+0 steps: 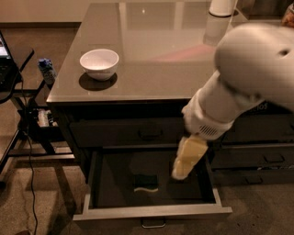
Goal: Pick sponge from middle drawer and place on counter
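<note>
The sponge (145, 182), dark green on a yellow layer, lies flat on the dark floor of the open middle drawer (151, 212), near its middle. My gripper (183, 170) hangs from the white arm over the drawer's right half, to the right of the sponge and apart from it. It holds nothing. The glossy grey-beige counter (151, 55) tops the dark cabinet above the drawer.
A white bowl (99, 63) stands on the counter's left front. A white cylindrical object (222, 7) stands at the counter's back right. Closed dark drawers (138, 133) sit above and right of the open one. A small black side table (14, 69) with cables stands at the left.
</note>
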{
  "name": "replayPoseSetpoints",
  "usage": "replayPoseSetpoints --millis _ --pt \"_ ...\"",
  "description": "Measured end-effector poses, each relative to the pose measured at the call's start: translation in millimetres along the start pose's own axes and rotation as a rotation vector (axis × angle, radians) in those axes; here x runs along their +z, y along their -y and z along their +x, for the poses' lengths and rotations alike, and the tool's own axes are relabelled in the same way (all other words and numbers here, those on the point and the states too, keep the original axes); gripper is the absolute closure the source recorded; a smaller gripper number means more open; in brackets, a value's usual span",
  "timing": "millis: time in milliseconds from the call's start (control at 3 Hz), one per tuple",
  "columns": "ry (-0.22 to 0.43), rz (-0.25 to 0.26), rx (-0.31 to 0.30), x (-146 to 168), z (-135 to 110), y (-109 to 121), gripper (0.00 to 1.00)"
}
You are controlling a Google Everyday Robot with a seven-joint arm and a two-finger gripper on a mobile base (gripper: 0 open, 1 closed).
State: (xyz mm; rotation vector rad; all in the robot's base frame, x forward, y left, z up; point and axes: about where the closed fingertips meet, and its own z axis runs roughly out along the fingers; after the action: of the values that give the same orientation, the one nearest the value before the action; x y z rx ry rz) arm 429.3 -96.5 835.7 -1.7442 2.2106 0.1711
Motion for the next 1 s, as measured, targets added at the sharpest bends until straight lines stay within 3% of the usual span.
replayPoseSetpoints --millis 333,667,1000 --pt "0.049 -0.044 0.017 61.0 -8.7 -12.7 0.00" --pt "0.049 -0.044 0.017 61.2 -8.6 -12.7 0.00" --pt "0.076 -0.074 0.027 91.9 -5.0 -22.1 0.00"
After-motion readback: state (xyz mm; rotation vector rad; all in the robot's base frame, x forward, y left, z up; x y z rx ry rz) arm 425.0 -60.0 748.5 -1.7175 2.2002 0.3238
